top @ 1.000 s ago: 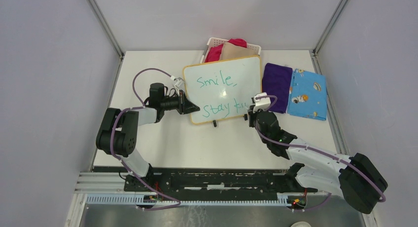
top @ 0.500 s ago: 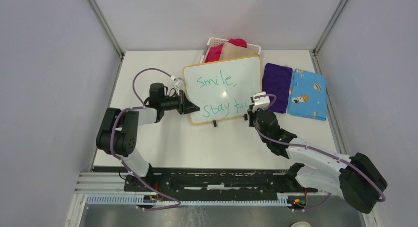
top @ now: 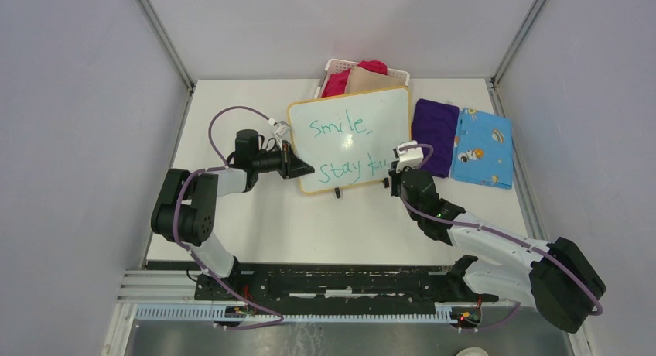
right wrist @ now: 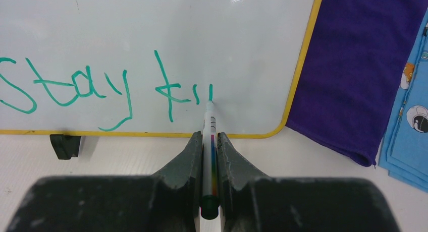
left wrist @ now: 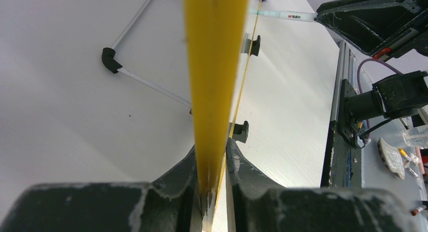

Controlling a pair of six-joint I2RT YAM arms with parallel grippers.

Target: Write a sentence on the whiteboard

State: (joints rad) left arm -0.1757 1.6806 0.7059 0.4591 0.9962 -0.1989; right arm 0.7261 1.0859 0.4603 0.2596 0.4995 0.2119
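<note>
The whiteboard (top: 387, 112) with a yellow frame stands tilted at the middle back of the table. Its green sentence reads "Smile," (top: 339, 126) on top and "stay" (right wrist: 65, 88) below, followed by a "k" and two short strokes (right wrist: 174, 93). My left gripper (top: 300, 169) is shut on the board's left frame edge (left wrist: 214, 65). My right gripper (right wrist: 210, 136) is shut on a white marker (right wrist: 210, 141) with a rainbow stripe. The marker's tip touches the board at the last short stroke, near the lower right corner.
A white basket (top: 334, 64) with red and beige cloths sits behind the board. A purple cloth (top: 435, 128) and a blue patterned cloth (top: 481, 147) lie right of it. The board's black feet (top: 336, 193) and rear wire stand (left wrist: 146, 83) rest on the table.
My right gripper has edged slightly up the board with the marker, at the last green stroke. The left gripper and the board have not moved.
</note>
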